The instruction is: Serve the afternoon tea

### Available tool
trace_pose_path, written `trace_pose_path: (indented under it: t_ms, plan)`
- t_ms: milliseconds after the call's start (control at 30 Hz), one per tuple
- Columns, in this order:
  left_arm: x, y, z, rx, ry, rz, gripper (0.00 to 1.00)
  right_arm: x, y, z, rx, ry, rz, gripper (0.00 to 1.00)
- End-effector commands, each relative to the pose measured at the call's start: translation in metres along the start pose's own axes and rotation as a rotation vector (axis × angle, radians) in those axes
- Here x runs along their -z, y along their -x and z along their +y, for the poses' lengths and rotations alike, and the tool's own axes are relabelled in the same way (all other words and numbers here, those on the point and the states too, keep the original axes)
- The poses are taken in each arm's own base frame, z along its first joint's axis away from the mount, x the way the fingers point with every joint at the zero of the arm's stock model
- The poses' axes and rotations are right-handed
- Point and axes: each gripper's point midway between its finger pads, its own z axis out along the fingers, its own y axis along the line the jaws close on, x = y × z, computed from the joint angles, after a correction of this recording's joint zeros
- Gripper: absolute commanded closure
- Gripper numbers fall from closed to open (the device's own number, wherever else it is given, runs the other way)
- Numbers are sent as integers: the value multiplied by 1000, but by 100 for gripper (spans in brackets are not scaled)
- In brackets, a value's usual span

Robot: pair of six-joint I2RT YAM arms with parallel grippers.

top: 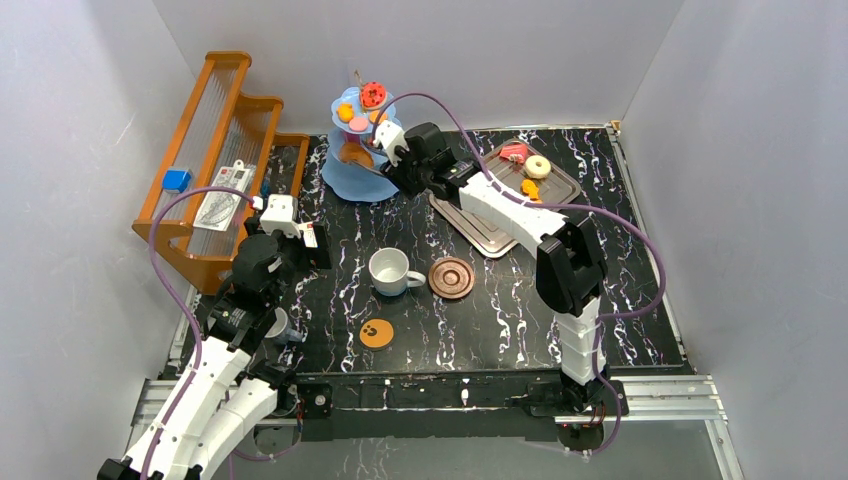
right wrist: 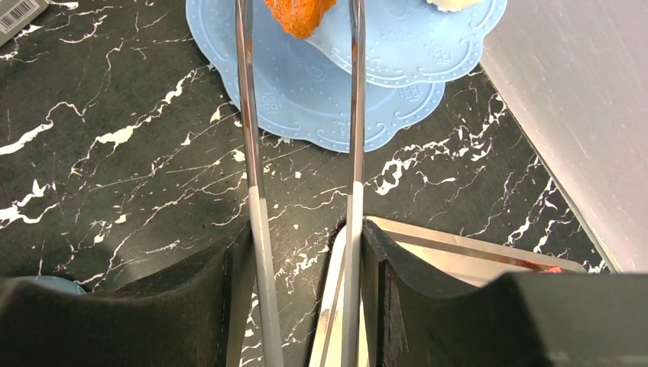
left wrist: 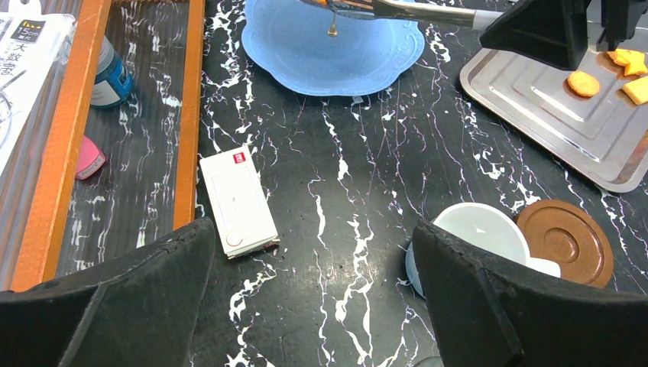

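Where its black fingers press on the two steel arms of the tongs (right wrist: pixel 353 115), the right tool (right wrist: pixel 302 245) is clenched on them. The arms run out side by side but apart toward the light-blue stand (right wrist: pixel 306 99). Between their far ends sits an orange pastry (right wrist: pixel 299 15), cut off by the top edge of the wrist view, so whether the tips touch it cannot be told. It lies over the upper of the two tiers seen there; the lower one rests on the counter (top: pixel 480 310).

From above, the right arm hides most of the tongs and part of the stand. The top tier shows a red pastry (top: pixel 373 94) with smaller orange and pink pieces beside it, too small to make out further. Just beside that arm lies the tray (top: pixel 480 230), partly covered by it, carrying a pink-red pastry (top: pixel 514 152), a white donut (top: pixel 538 167) and an orange piece (top: pixel 530 187).

The left tool (left wrist: pixel 313 229) is released, its fingers spread wide over the counter near a white box (left wrist: pixel 237 200). In its wrist view the right-hand finger hides part of the mug (top: pixel 388 270), which stands just beside the saucer (top: pixel 451 277), not on it. The coaster (top: pixel 376 333) lies nearer the bases. The grey cup (top: pixel 280 325) is mostly hidden by the left arm. The rack (top: pixel 200 150) stands along the counter's left edge.
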Motion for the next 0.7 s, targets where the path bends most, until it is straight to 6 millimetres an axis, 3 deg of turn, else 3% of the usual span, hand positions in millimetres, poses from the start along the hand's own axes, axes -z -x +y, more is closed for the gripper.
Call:
trace_pose_path:
  t_ms: [0,333,667]
  plan:
    - [2,14,1,3,10,-36,2,40,61,-30,1,-101,-171,44]
    - [0,14,0,2,4,-31,2,44,57,-29,-9,-100,-156,44]
    - [-1,12,-1,2,1,-25,2,36,41,-12,-6,-22,-108,48]
